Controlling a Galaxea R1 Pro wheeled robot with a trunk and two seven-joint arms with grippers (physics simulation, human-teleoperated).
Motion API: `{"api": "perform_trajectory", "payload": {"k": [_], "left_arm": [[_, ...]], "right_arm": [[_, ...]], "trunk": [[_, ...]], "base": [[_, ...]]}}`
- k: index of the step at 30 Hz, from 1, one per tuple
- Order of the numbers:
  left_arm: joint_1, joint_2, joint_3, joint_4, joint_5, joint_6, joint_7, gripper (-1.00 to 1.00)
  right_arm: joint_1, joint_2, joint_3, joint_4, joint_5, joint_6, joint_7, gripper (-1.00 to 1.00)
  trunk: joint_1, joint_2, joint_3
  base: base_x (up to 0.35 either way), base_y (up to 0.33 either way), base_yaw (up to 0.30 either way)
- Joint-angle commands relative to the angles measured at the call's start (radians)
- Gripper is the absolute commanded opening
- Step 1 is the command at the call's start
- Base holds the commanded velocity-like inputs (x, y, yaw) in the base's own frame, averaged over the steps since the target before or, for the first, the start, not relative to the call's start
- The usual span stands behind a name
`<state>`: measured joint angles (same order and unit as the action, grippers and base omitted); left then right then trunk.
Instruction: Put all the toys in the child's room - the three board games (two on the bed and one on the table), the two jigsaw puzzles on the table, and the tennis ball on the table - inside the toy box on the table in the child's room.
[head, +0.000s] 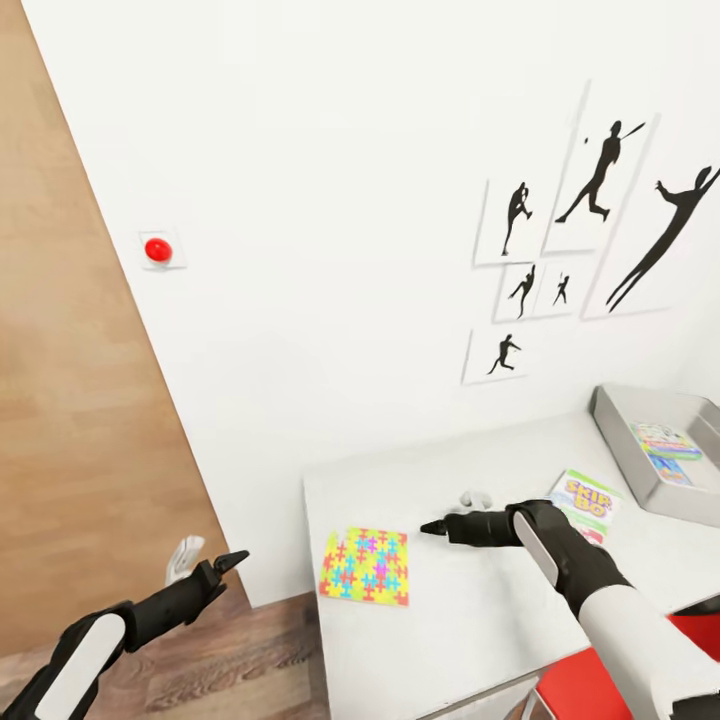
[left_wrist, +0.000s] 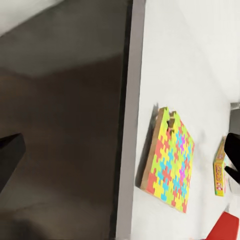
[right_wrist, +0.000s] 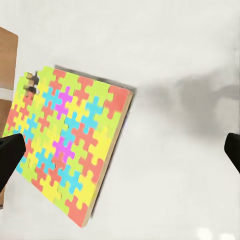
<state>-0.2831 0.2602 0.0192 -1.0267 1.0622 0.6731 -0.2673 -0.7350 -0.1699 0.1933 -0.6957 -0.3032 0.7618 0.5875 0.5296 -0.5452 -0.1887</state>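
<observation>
Right gripper (head: 452, 512) spread wide, empty, hovering above table (head: 470, 620), mid-frame, just right of jigsaw puzzle (head: 365, 566) lying flat lower centre. Left gripper (head: 205, 562) open, empty, lower left off the table edge. Skip-Bo box (head: 586, 503) beside toy box (head: 625, 470), right edge; another game inside.

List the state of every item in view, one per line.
Puzzle: flat on the table, not held.
Skip-Bo box: flat on the table, outside the toy box.
Toy box: open, one game box inside.
Right end effector: open, empty, over the table.
Left end effector: open, empty, off the table.
</observation>
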Motion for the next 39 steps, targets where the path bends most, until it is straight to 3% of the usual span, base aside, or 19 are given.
{"api": "perform_trajectory", "payload": {"k": [1, 16, 39], "left_arm": [[-0.002, -0.001, 0.002, 0.008, -0.005, 0.002, -0.005, 1.00], [-0.011, -0.001, 0.000, 0.070, -0.031, -0.029, -0.022, 1.00], [-0.060, -0.019, -0.006, 0.155, -0.033, -0.038, -0.028, 1.00]], "right_arm": [[0.007, 0.002, 0.014, 0.004, -0.001, 0.001, 0.001, 1.00], [0.035, 0.015, 0.055, 0.023, 0.009, -0.006, -0.001, 1.00], [0.027, 0.033, 0.048, 0.066, 0.008, -0.006, -0.010, 1.00]], "trunk": [[0.001, -0.002, -0.002], [0.001, -0.002, -0.002], [0.001, -0.002, -0.008]], "base": [[0.196, 0.154, 0.000], [0.083, 0.065, 0.000], [0.006, 0.005, 0.000]]}}
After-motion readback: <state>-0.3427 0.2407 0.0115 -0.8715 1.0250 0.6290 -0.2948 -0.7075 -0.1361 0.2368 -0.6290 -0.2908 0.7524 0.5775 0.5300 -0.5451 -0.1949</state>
